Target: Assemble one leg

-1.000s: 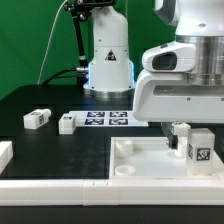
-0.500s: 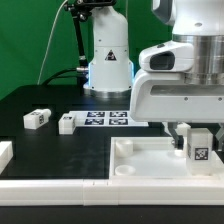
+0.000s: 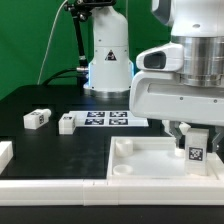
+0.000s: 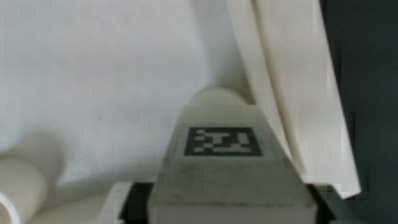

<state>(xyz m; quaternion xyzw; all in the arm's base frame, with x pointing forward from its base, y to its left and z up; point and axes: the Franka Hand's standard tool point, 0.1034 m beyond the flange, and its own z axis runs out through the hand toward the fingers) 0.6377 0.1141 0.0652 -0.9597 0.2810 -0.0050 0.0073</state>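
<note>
The fingers [image 3: 178, 131] clamp the small white tagged plastic leg [image 3: 197, 148] upright over the large white rimmed square panel [image 3: 140, 160], near its corner, apparently for seating there.

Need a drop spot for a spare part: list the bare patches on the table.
Bare black table left of the two loose legs and in front of them. Crowded at the exterior view's right: the gripper holds a leg over the panel.

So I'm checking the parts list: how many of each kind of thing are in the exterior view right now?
Legs: 3, one in the claw over the panel, two loose on the table
Large white panel: 1
Marker board: 1
Total: 5
</note>
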